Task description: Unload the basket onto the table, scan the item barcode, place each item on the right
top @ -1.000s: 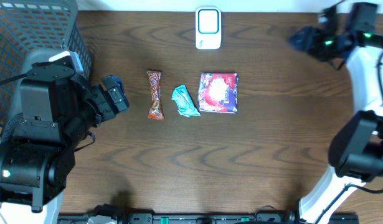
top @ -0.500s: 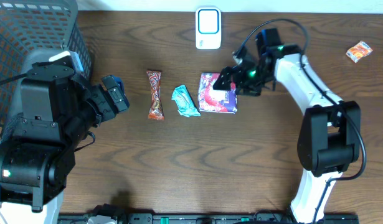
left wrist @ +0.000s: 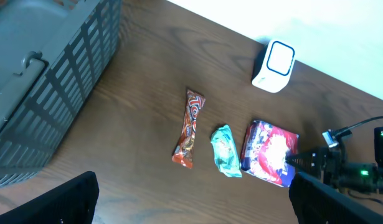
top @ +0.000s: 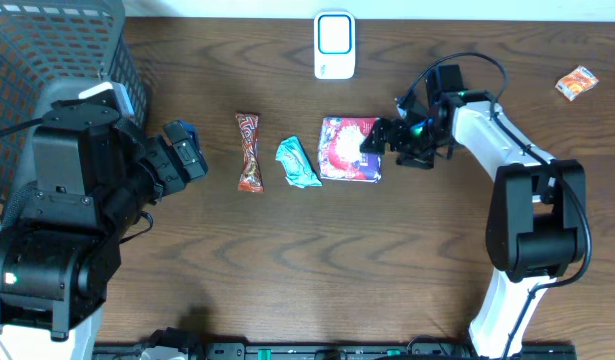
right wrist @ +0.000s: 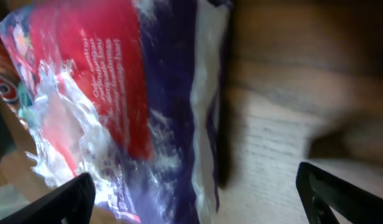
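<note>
Three items lie in a row mid-table: a red twisted candy bar (top: 249, 152) (left wrist: 189, 129), a teal packet (top: 297, 162) (left wrist: 226, 150) and a purple-and-red packet (top: 349, 150) (left wrist: 269, 152) (right wrist: 116, 106). The white barcode scanner (top: 334, 45) (left wrist: 275, 65) stands behind them at the far edge. My right gripper (top: 375, 140) (right wrist: 197, 205) is open and low at the purple packet's right edge, which lies between its fingers. My left gripper (top: 182, 150) (left wrist: 194, 205) is open and holds nothing, left of the candy bar.
A grey mesh basket (top: 47, 50) (left wrist: 48, 81) fills the back left corner. A small orange packet (top: 577, 82) lies alone at the far right. The right arm (top: 487, 125) stretches from the table's right side toward the row.
The right arm swung from the back right corner to the purple packet's right edge, and its jaws opened wider. The orange packet now shows at the far right. The left arm has not moved.
</note>
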Tool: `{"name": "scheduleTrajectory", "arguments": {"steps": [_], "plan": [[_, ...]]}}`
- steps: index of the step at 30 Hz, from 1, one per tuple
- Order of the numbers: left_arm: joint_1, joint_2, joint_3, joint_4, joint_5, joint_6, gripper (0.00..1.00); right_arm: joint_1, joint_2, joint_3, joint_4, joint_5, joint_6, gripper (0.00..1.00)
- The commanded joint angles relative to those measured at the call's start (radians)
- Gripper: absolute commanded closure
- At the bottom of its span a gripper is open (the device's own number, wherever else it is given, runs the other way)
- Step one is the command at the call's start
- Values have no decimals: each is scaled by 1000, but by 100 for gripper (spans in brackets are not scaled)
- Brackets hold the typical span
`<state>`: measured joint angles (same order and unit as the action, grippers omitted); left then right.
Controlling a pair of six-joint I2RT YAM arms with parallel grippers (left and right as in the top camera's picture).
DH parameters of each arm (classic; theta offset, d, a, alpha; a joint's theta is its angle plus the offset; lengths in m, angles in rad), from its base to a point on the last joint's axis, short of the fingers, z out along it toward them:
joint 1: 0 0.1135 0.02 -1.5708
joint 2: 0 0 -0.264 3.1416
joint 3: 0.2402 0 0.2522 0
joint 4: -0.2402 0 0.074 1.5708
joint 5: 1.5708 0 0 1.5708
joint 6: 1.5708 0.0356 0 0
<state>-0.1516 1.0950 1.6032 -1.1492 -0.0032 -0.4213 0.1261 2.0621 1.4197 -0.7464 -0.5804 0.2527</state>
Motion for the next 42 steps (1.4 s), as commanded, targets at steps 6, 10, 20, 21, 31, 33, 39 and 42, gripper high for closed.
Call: {"name": "scheduleTrajectory", "arguments": {"steps": [6,10,20,21,31,33,39,42], "plan": [[2,2,2,-2,-6,9,2,16,8,-159,209,-174,72,95],[2,2,2,-2,-6,9,2,-3,1,-143,201,-174,64,99],[2,2,2,-2,-6,9,2,9,-122,198,-195,550,46,99],[2,2,2,-2,-6,9,2,25,-131,224,-236,681,51,99],[2,2,2,-2,-6,9,2,127,-116,171,-393,1397,114,99],[2,2,2,-2,-6,9,2,138,-104,142,-381,1385,114,99],[2,2,2,-2,-6,9,2,210,-66,122,-339,1233,114,91],[2,2,2,-2,-6,9,2,263,-65,123,-307,1146,114,70]]}}
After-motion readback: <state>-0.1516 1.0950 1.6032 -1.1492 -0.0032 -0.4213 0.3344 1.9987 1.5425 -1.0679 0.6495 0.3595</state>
